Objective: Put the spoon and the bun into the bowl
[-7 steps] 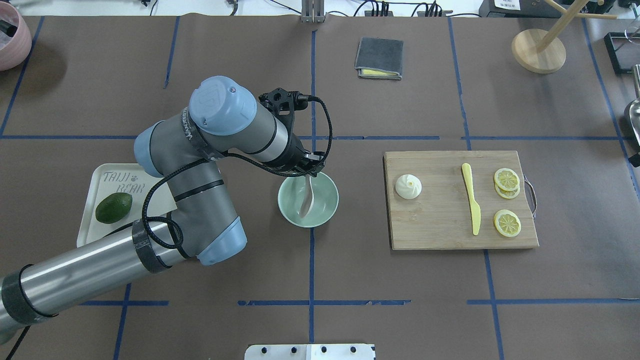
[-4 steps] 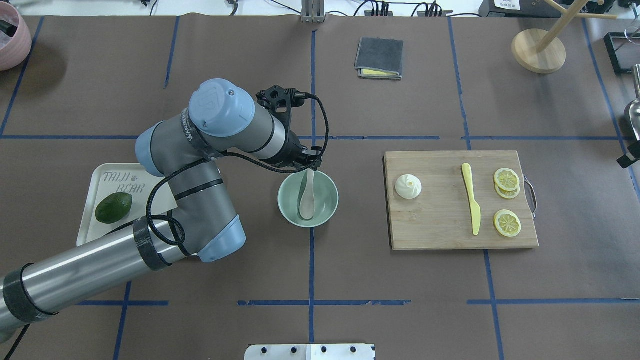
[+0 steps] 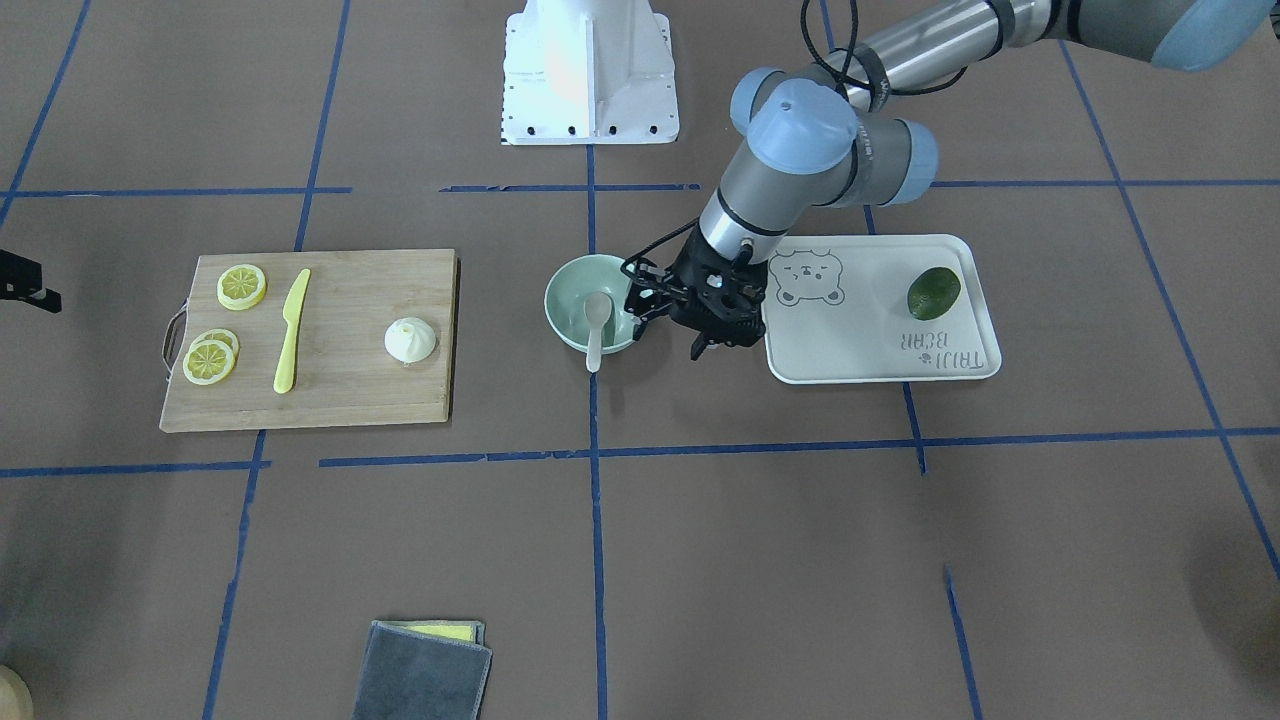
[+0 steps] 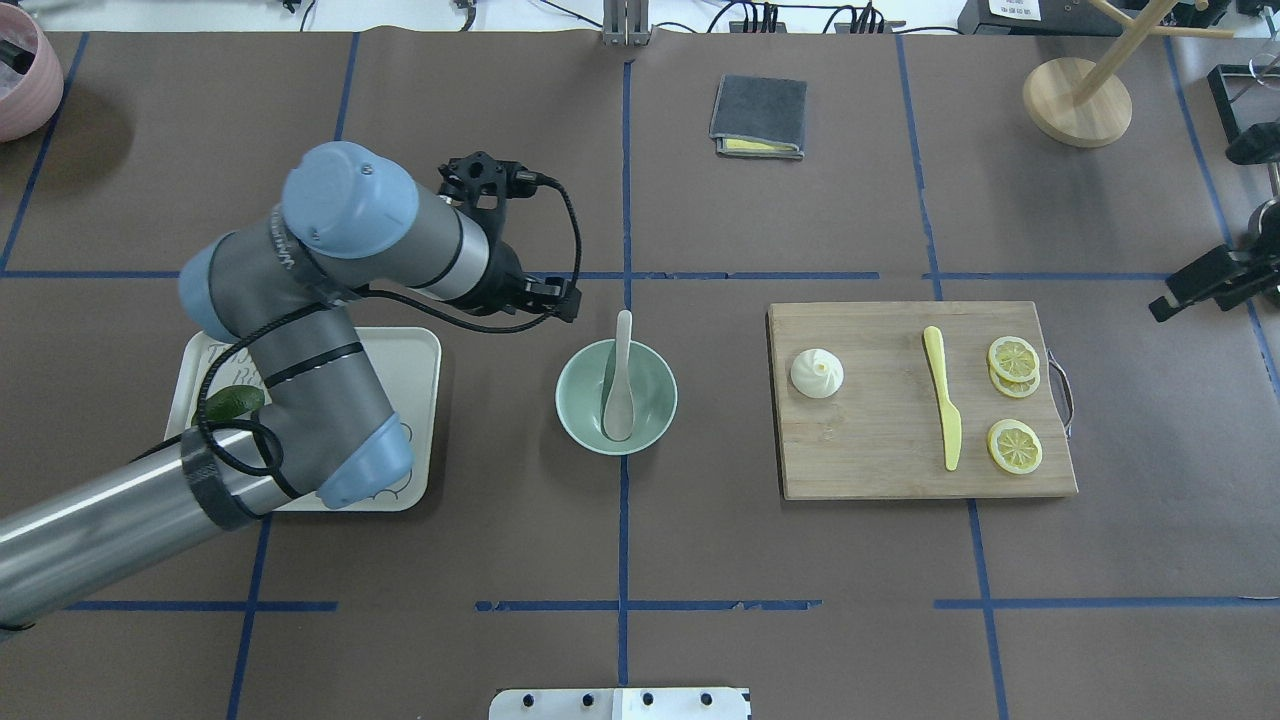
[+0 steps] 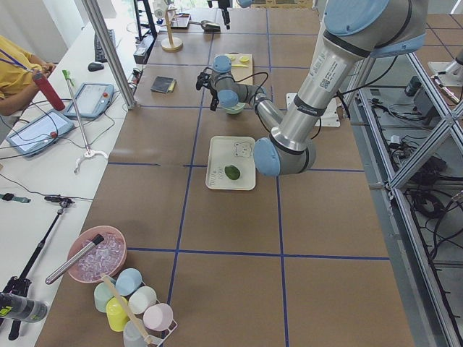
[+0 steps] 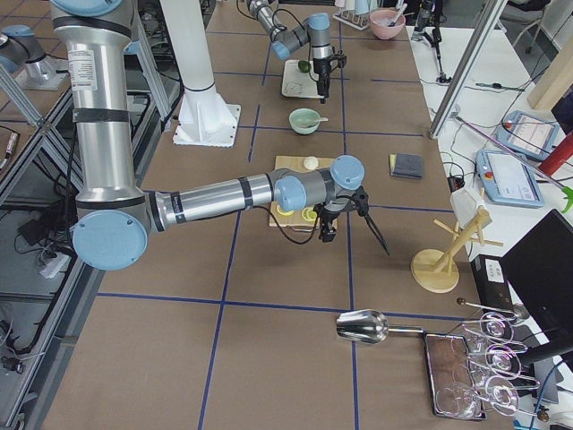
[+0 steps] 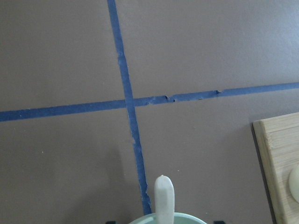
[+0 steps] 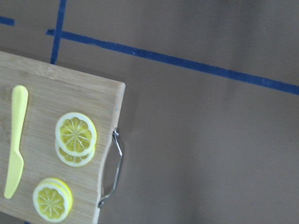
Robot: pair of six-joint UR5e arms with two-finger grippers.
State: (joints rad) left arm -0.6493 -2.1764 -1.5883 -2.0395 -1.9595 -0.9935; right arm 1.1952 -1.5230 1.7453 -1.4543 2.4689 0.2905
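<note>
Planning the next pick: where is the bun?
Overhead view: the bun sits on the cutting board's left end, between the bowl and the yellow knife.

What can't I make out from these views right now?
Overhead view: the avocado is mostly hidden under the left arm, as is the tray lettering.
Overhead view: the right gripper is a dark shape at the right edge; open or shut is unclear.
Left wrist view: the bowl and most of the spoon are cut off by the bottom edge, the bun by the right edge.
</note>
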